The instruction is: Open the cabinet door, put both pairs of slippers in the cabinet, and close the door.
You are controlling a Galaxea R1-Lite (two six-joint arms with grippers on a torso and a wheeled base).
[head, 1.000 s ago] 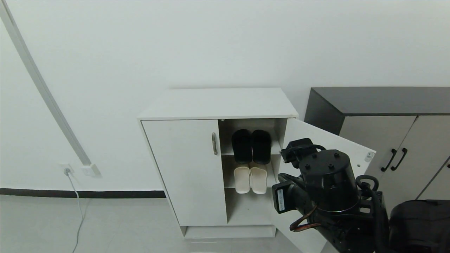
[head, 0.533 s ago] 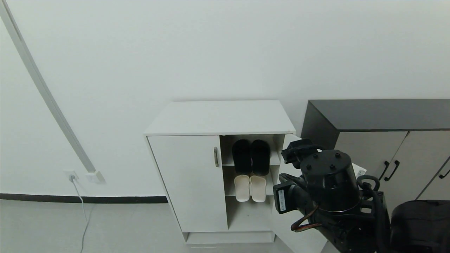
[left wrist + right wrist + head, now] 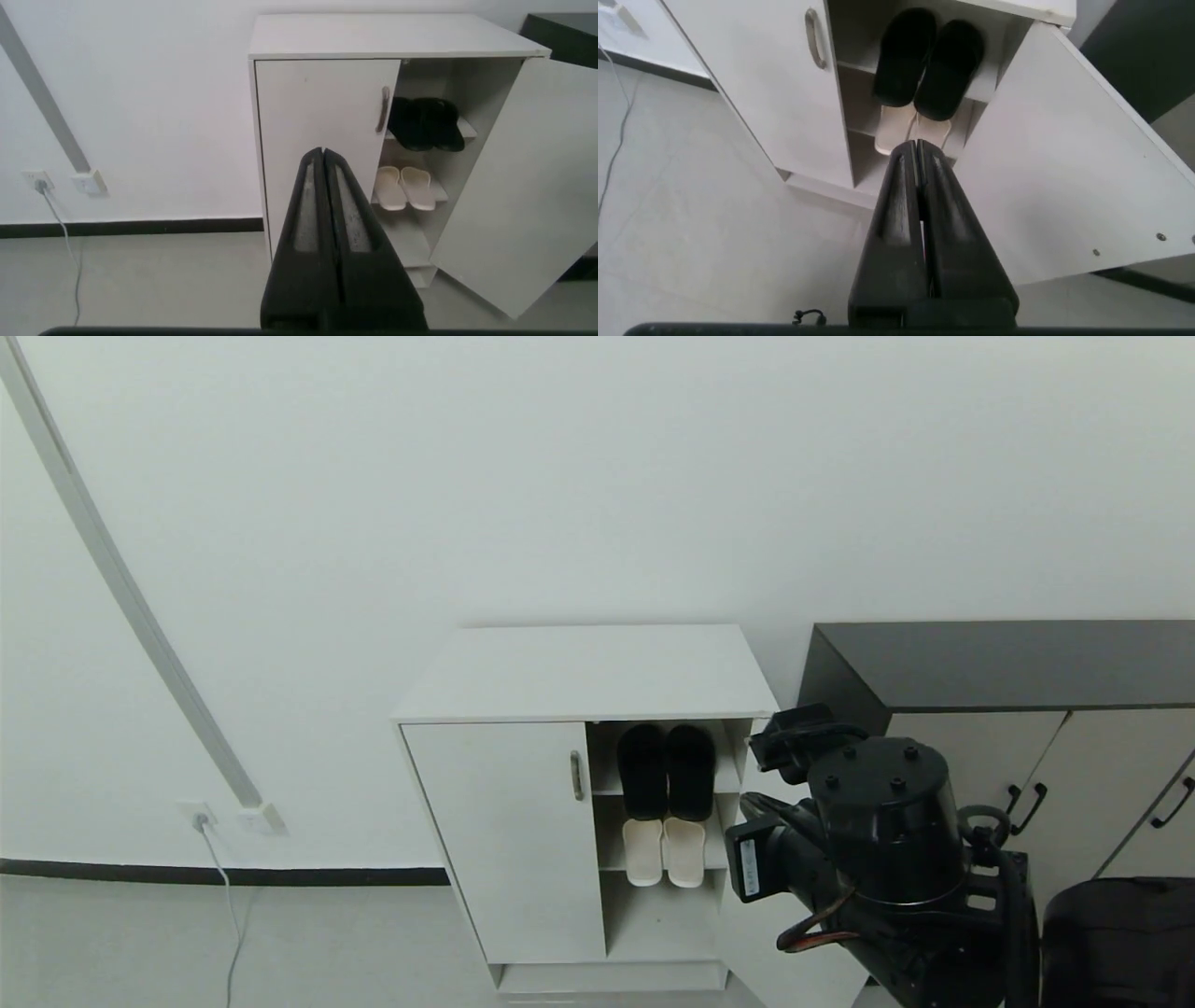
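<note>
The white cabinet (image 3: pixel 579 677) stands against the wall, its left door (image 3: pixel 504 840) closed and its right door (image 3: pixel 547 187) swung open. Black slippers (image 3: pixel 667 770) lie side by side on the upper shelf. White slippers (image 3: pixel 664 851) lie on the shelf below. My left gripper (image 3: pixel 322 154) is shut and empty, held well back from the cabinet front. Also shut and empty, my right gripper (image 3: pixel 918 147) hovers before the open compartment, beside the open door (image 3: pixel 1046 168); in its own wrist view it partly hides the white slippers (image 3: pixel 895 126) below the black slippers (image 3: pixel 929 61).
A dark-topped cabinet (image 3: pixel 999 663) with black handles stands right of the white one, close behind the open door. A wall socket with a cable (image 3: pixel 219 868) and a slanted conduit (image 3: pixel 121 579) are at the left. Open floor lies in front of the cabinet.
The whole head picture has shifted: the cabinet now sits lower and smaller, so the camera has moved. Both pairs of slippers rest on the same shelves.
</note>
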